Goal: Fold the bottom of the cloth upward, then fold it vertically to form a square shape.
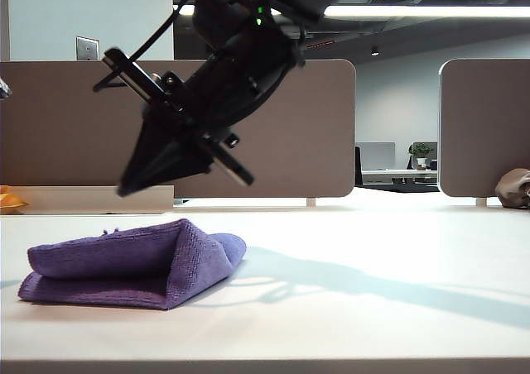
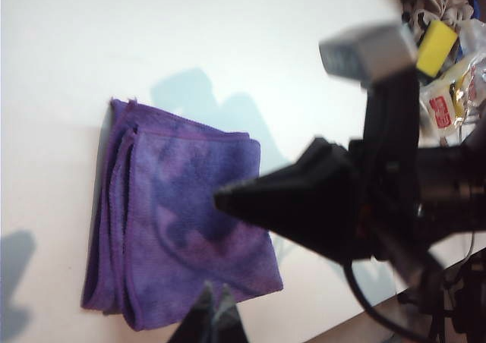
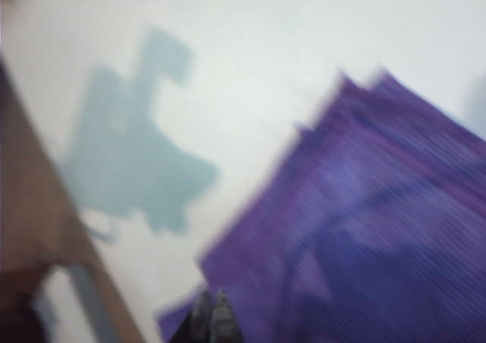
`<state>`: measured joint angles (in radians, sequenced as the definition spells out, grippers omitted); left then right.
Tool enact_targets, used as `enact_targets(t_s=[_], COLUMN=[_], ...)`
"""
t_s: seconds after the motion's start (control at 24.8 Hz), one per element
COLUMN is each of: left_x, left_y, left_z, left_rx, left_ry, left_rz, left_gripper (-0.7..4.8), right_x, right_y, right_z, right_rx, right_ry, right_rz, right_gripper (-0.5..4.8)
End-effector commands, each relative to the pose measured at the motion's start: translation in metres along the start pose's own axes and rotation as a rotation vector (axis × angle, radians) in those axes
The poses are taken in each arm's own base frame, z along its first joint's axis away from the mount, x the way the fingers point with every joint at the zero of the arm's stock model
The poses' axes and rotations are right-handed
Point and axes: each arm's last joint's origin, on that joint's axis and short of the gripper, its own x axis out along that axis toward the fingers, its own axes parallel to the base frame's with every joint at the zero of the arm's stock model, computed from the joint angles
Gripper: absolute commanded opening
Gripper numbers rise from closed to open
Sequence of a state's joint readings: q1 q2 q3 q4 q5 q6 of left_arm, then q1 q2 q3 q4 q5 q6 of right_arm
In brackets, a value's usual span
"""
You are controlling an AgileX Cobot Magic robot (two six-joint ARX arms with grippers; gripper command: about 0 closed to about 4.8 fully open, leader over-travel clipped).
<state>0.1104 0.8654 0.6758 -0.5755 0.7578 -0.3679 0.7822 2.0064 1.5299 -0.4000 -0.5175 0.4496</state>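
purple cloth (image 1: 132, 264) lies folded on the white counter (image 1: 373, 308), no tag or writing readable on it. right claw (image 1: 126, 190) hangs above it, pressed together and empty. left claw (image 2: 213, 316) hovers over the cloth's edge, also pressed together. grey partitions (image 1: 273, 126) stand behind, ceiling strip lights (image 1: 422, 11) overhead.

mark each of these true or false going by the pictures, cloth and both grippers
1. The cloth lies folded on the table. True.
2. The right gripper grips a corner of the cloth. False: it hangs above the cloth, jaws shut on nothing.
3. The left gripper is shut. True.
4. The cloth is spread flat in a single layer. False: several stacked layers show at its edge.
5. A brown lumpy object sits on top of the cloth. False: it sits far off, at the table's far right.
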Motion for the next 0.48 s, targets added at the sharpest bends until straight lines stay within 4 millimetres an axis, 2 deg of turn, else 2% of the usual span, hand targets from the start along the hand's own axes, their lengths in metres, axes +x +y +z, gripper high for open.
enact_targets(t_s=[0.04,0.28,0.48], left_x=[-0.002,-0.002,-0.001], left_y=[-0.003,-0.003,-0.002], left_z=[0.004,0.004,0.004], left_rx=[0.022,0.028,0.053], left_ry=[-0.030,-0.030,-0.033], left_rz=[-0.013,-0.011,0.019], left_gripper=[-0.05,-0.05,-0.05], right_x=[-0.015,-0.027,-0.037], right_y=[0.001,0.001,0.005], right_z=[-0.007,-0.016,-0.021], right_rx=[-0.056,-0.128,-0.121], right_ry=[0.079,0.160,0.193], right_rz=[-0.162,-0.256,-0.285], right_gripper=[-0.02,0.04,0.13])
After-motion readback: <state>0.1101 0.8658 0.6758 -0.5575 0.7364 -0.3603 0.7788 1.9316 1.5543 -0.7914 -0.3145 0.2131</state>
